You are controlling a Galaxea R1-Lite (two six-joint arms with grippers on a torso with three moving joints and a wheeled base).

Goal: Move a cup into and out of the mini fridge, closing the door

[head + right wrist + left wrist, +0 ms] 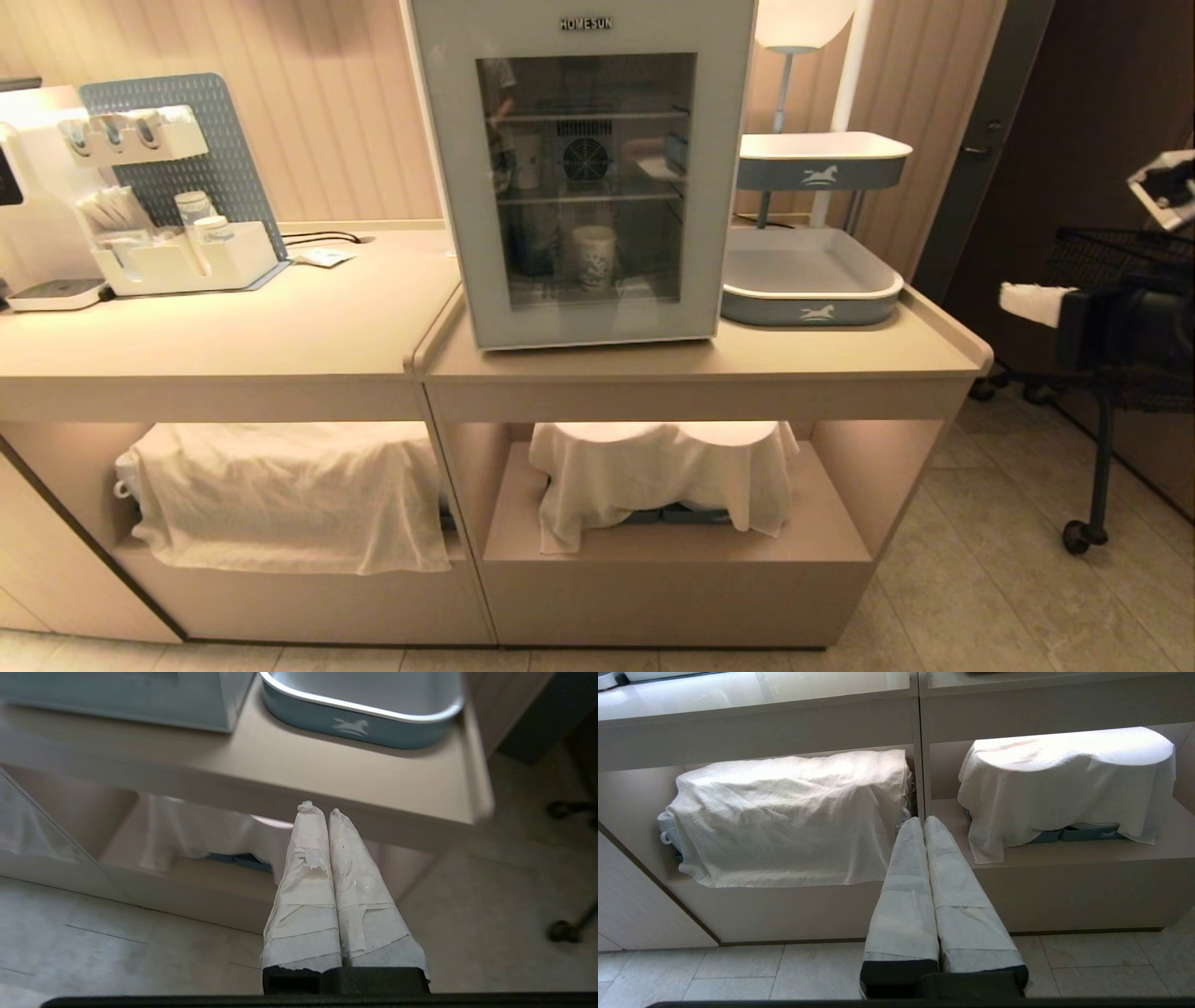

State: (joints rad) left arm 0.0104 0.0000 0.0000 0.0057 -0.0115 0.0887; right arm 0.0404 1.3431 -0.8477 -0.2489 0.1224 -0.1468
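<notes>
While we are looking down from the head camera, the mini fridge (583, 173) is standing upright on the bench (709, 359), its long axis vertical and its front facing us. The door (597, 187) is sitting closed, its tinted glass flush with the white frame. Through the glass we are seeing the cup (594, 259) standing upright on the lowest shelf, rim up, tapering downward, below the round rear fan (585, 160).

The bench is running wide and pale, with open shelves beneath where two white cloths (289, 495) are draping over stored items. A blue-grey tray (810, 280) is resting just beside the fridge on its right, and an organiser (177, 252) is sitting well to the left. The floor is tiled, and a dark wheeled cart (1111, 373) is standing at the right.

Our right gripper (322, 812) is hanging off the right end of the bench, well apart from the cup, its wrapped fingers pressed together and holding nothing. Our left gripper (923, 822) is hanging low before the cloth-covered shelves, fingers likewise pressed together and empty.
</notes>
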